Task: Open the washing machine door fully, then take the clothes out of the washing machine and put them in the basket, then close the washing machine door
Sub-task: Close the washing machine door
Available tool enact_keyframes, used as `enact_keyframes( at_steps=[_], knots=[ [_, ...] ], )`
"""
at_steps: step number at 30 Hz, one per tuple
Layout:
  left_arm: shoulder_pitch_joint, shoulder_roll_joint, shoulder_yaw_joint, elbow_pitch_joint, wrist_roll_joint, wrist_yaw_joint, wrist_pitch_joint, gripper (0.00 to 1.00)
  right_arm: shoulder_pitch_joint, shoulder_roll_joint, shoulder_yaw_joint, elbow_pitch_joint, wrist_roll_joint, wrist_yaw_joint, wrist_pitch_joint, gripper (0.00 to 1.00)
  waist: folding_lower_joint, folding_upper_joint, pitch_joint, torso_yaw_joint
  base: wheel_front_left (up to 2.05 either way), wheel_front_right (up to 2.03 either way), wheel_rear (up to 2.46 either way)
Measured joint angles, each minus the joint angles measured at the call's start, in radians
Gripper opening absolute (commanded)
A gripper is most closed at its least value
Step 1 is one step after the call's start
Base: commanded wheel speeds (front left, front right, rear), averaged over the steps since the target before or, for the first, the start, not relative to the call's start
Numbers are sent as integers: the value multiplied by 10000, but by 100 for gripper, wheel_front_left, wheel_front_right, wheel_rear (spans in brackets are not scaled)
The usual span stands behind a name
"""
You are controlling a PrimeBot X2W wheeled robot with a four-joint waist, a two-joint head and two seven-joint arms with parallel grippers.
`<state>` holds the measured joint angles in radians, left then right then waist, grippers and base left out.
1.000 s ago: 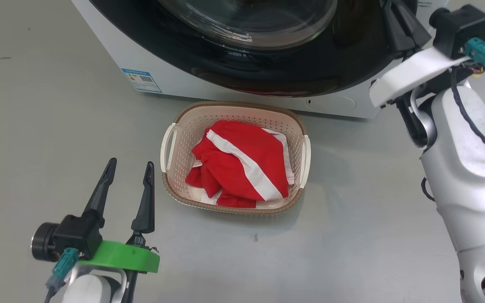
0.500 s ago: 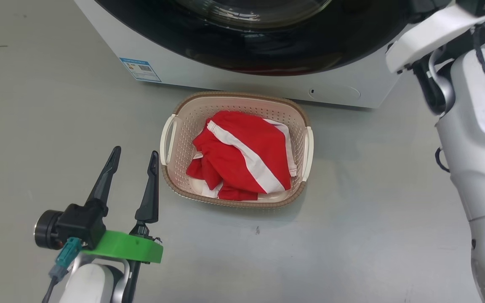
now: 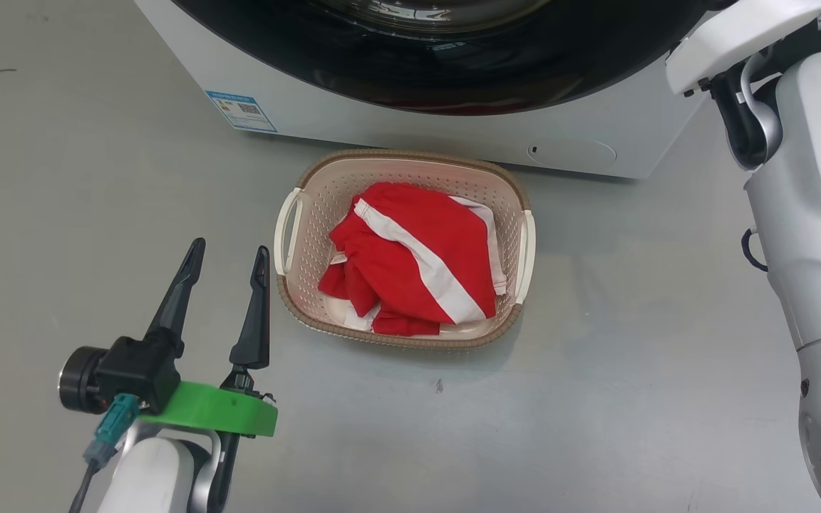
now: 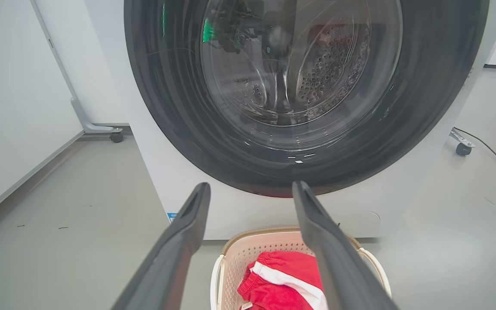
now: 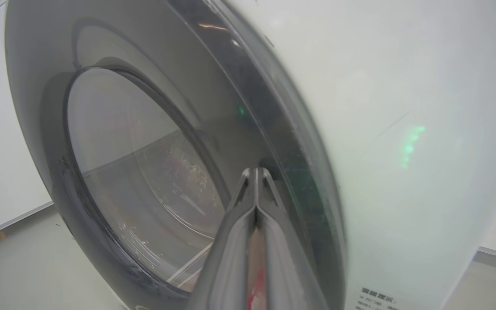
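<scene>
- Over the last second my head camera has tipped and turned, so the whole head view has slid. The basket [image 3: 318, 214] and the washing machine [image 3: 353, 125] have not moved on the floor.
- My right arm has moved, though. A second ago my right hand [image 5: 255, 170] sat on the right side of the washing machine door [image 3: 453, 78] in the head view, and since then that forearm has climbed toward the top corner.
- In the right wrist view that hand's 2 fingers are pressed flat together and hold nothing. Their tips are at the door's glossy black rim, close to its outer edge. The picture is blurred, so I cannot tell whether they are touching it.
- The door looks flush with the white front in both wrist views. I judge the closing push to be at its end or just finished, but I cannot tell whether the latch has caught.
- The clothes [image 3: 417, 263] lie in a heap inside the basket, red with white bands, so the unloading step looks done.
- My left hand [image 3: 230, 246] has stayed put, its fingers spread wide and empty. It hangs over the bare floor just left of the basket, pointing at the machine.
- The basket stands on the floor right in front of the machine, under the door's lower rim. It is well apart from my right hand.
</scene>
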<state>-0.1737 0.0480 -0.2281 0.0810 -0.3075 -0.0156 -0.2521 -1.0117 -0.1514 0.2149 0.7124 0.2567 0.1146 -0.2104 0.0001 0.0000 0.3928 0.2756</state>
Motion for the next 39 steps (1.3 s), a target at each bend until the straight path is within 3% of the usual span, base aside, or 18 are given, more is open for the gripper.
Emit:
enact_keyframes(
  at_steps=[13, 23, 27, 28, 30, 31, 32, 39],
  knots=[
    [-24, -29, 132, 88, 0, -86, -2, 100, 81, 280, 447, 481, 81, -15, -328, 0, 0, 0, -260, -172, 0, 0, 0],
    [11, -38, 284, 307, -4, -86, -2, 100, 1535, 460, 550, 169, 443, 65, -420, 0, 0, 0, -703, -521, 0, 0, 0],
    [75, -38, 293, 359, -2, -88, -2, 100, 2341, 529, 307, -481, 610, 67, -420, 0, -1, 0, -939, -665, 0, 0, 0],
    [117, -38, 301, 359, -2, -88, -2, 100, 2533, 550, 255, -614, 625, 67, -420, 7, -1, 0, -994, -704, 0, 0, 0],
    [203, -38, 320, 362, -2, -88, -2, 100, 2931, 575, 130, -876, 677, 67, -420, 49, -1, 0, -1095, -788, 0, 0, 0],
    [239, -36, 334, 360, -2, -88, -2, 100, 3122, 585, 65, -993, 694, 67, -420, 83, -1, 0, -1136, -833, 0, 0, 0],
    [267, -38, 343, 362, -2, -88, -2, 100, 3323, 594, -8, -1139, 694, 67, -420, 100, 0, 0, -1176, -877, 0, 0, 0],
    [343, -36, 453, 347, -2, -86, -2, 100, 4654, 744, -198, -1967, 706, 56, -420, 100, -1, 0, -1443, -1150, 0, 0, 0]
  ],
)
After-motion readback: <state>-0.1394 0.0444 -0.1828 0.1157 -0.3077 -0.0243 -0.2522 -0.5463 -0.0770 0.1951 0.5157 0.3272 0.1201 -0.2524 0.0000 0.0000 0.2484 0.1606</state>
